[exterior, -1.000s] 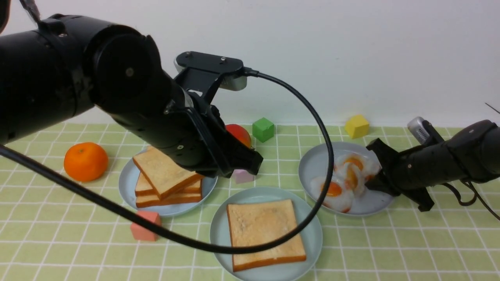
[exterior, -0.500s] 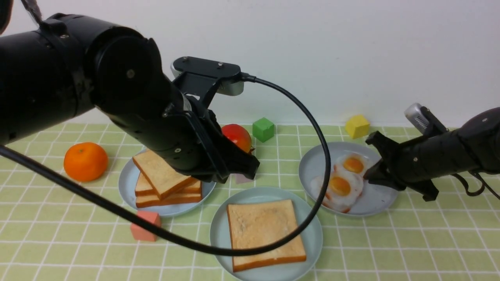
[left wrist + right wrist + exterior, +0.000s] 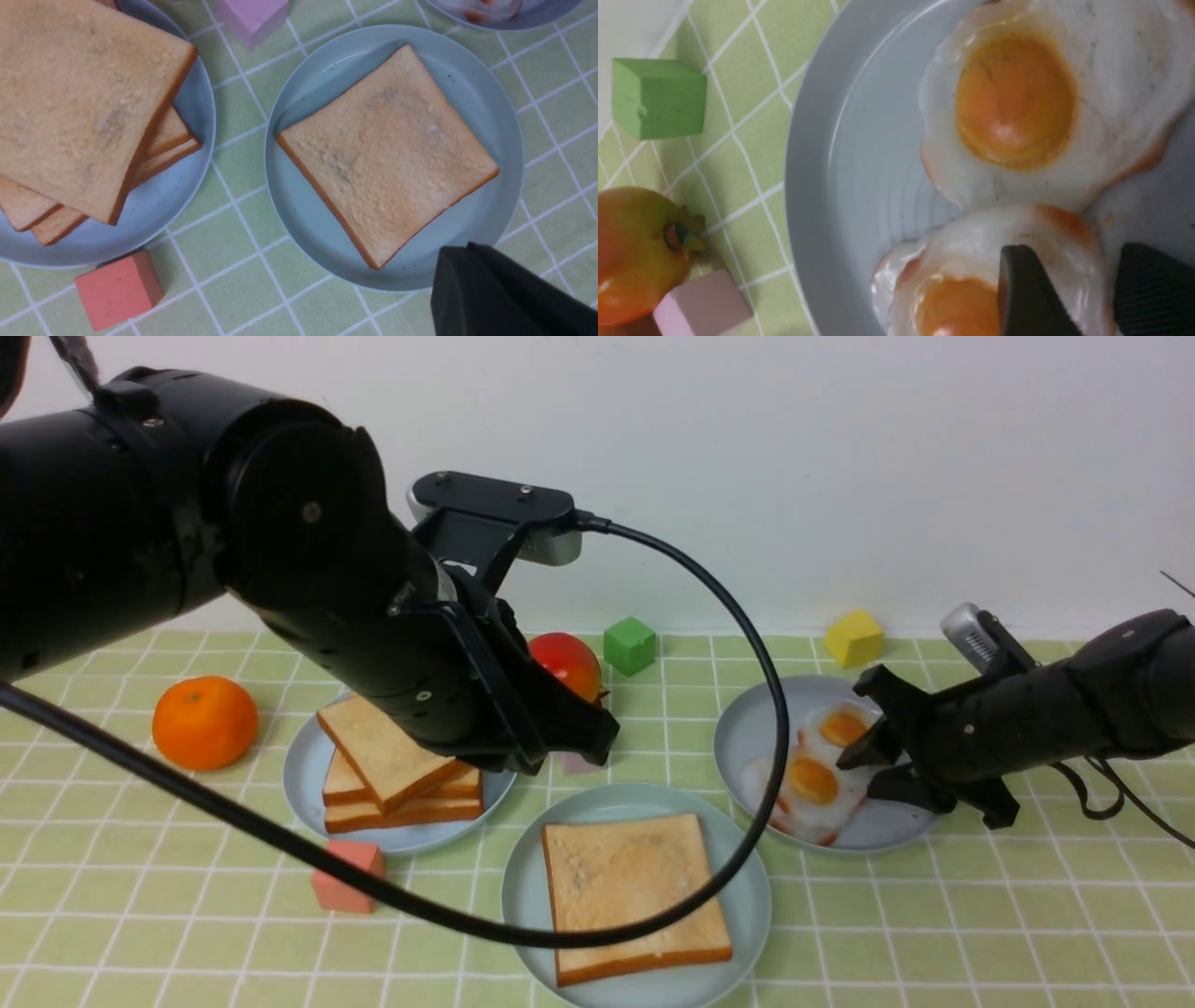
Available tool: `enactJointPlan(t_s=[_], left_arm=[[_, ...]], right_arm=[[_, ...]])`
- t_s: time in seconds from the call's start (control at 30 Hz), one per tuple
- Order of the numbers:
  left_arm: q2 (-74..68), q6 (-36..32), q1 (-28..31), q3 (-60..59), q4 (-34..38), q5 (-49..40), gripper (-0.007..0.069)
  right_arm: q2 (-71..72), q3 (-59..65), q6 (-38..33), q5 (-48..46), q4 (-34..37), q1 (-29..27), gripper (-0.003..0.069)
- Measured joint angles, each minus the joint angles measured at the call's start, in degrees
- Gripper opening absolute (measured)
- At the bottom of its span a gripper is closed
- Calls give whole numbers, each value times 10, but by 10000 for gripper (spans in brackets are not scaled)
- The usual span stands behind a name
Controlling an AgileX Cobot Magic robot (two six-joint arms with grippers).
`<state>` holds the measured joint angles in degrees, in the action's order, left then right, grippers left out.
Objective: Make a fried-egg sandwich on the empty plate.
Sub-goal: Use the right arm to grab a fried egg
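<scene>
The aqua-mint plate (image 3: 523, 896) sits front centre with one tan toast slice (image 3: 635, 896) lying flat on it; the left wrist view shows the same slice (image 3: 387, 154). Two fried eggs overlap on the grey-blue plate (image 3: 747, 728) to the right: a nearer egg (image 3: 810, 784) and a farther one (image 3: 845, 728). My right gripper (image 3: 857, 775) is open low over that plate. In the right wrist view its gripper (image 3: 1087, 284) straddles the white rim of the nearer egg (image 3: 962, 289), holding nothing. My left gripper (image 3: 602, 733) hangs shut and empty between the toast stack and the centre plate.
Several toast slices (image 3: 392, 756) are stacked on the light blue plate (image 3: 299, 775) at left. Around them lie an orange (image 3: 205, 721), a tomato (image 3: 565, 663), a green cube (image 3: 628, 646), a yellow cube (image 3: 852, 637) and a salmon cube (image 3: 345, 877). The left arm's cable (image 3: 747, 644) loops over the centre plate.
My right gripper went from shut to open, and the eggs that stood bunched up have dropped flat. It then moved left over the eggs. The left arm barely moved.
</scene>
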<state>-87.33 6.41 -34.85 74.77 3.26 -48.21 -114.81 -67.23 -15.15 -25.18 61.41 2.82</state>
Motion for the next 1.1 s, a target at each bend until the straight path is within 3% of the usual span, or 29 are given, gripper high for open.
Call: enactJointPlan(t_s=[0.17,0.43,0.7,1.1], left_arm=[[0,0,0,0,0,-6,-12],[0,0,0,0,0,-7,-5],[0,0,0,0,0,-7,0],[19,2,0,0,-7,-28,5]], right_arm=[[-12,-9,-12,1,8,0,230],[-18,-13,-24,0,13,0,209],[-18,-14,-27,1,6,0,2],[11,-10,-28,-10,-24,0,1]])
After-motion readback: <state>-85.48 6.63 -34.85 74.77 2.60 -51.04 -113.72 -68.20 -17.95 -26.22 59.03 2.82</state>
